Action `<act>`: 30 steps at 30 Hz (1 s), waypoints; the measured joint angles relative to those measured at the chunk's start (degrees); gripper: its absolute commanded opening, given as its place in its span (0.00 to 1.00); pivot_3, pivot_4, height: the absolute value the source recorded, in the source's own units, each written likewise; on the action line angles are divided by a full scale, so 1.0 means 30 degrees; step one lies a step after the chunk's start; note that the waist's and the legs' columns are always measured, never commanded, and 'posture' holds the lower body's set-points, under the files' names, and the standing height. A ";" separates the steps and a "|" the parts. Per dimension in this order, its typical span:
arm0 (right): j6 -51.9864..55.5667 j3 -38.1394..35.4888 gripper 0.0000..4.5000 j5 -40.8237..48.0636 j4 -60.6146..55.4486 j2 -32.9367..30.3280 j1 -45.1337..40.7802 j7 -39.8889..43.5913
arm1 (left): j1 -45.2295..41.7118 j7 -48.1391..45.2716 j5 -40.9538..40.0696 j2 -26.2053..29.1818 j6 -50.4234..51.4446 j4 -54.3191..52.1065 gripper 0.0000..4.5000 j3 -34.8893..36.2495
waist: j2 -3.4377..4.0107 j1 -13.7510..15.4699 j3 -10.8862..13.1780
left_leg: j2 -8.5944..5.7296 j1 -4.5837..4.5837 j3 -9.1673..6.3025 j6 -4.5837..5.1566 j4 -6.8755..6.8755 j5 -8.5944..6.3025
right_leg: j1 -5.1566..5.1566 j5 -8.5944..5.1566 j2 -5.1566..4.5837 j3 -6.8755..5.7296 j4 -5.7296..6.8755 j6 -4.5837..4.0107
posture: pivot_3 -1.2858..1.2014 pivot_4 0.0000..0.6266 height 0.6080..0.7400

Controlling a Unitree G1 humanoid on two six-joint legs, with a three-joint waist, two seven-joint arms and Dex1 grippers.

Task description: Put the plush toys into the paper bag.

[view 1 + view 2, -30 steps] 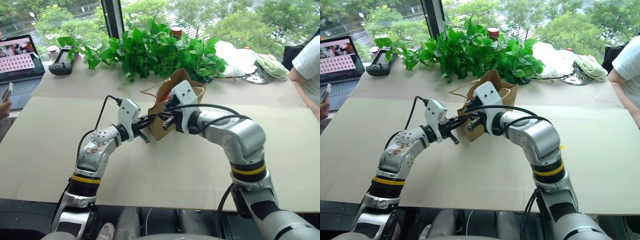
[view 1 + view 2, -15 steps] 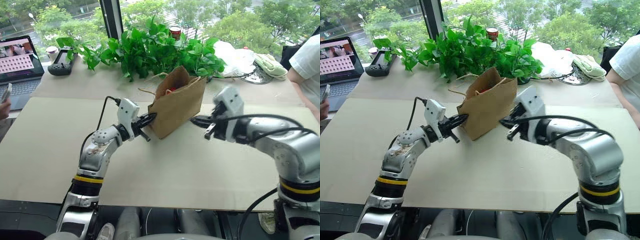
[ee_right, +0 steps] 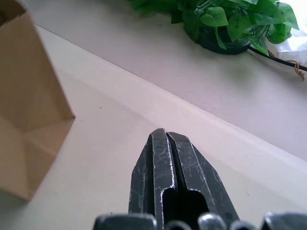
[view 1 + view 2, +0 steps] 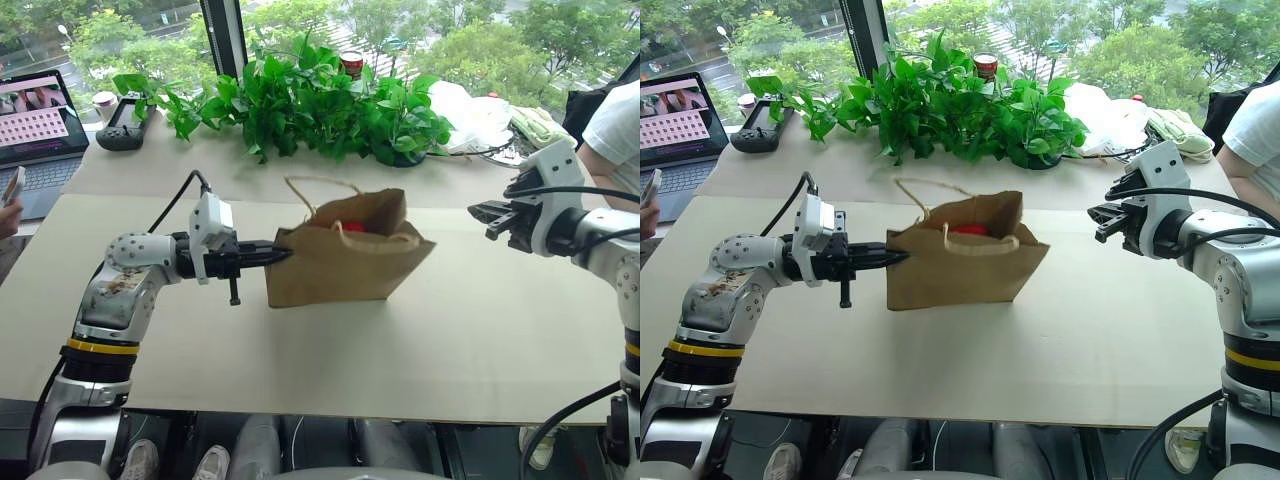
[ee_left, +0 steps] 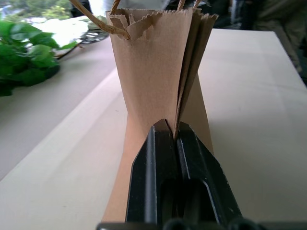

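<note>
One hand [image 5: 171, 132] pinching paper bag [image 4: 340, 262]

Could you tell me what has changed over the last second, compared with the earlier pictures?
The right gripper left the paper bag and swung out to the robot's right, shut and empty. The left gripper kept its pinch on the bag's edge and turned it broadside, upright. A red toy shows inside. The plants and laptop stayed put.

red toy [image 4: 352, 226] mostly hidden inside paper bag [image 4: 345, 268]; green toy unseen; person [image 4: 618, 120] cut by edge.
</note>
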 measured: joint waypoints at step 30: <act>-0.0168 0.0329 0.00 0.0476 -0.1895 -0.1186 0.1854 0.2331 | -0.0876 -0.2060 0.2264 -0.1193 -0.3918 0.4648 0.18 -0.1299 | 0.0001 0.0056 0.0001 | -0.0004 0.0001 -0.0014 0.0002 0.0029 0.0000 | 0.0015 -0.0001 -0.0002 0.0001 0.0020 0.0004 | 0.52 0.24 1.00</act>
